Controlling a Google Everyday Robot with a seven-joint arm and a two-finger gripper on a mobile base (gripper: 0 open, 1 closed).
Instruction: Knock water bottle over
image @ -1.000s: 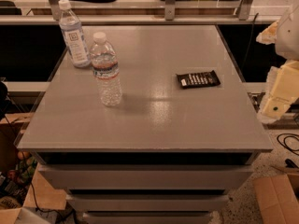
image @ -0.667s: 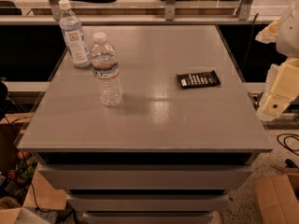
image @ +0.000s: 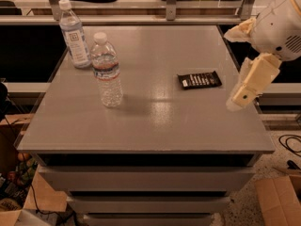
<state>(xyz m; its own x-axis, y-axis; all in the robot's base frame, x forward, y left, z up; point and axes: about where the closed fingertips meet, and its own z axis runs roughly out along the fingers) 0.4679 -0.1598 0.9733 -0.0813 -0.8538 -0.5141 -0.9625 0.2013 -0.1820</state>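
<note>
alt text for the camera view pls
A water bottle stands upright on the left of a grey table, a taller bottle behind it and a dark packet to the right. The gripper hangs near the table's right edge, far from both.

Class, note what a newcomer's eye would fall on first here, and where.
Two clear bottles stand on the left of the table: the water bottle in front, a taller bottle behind it. A dark packet lies right of centre, and the robot's pale hand hangs beside the right edge.

One raised camera looks down across the table (image: 155,126), pincer (image: 237,98) at right
</note>
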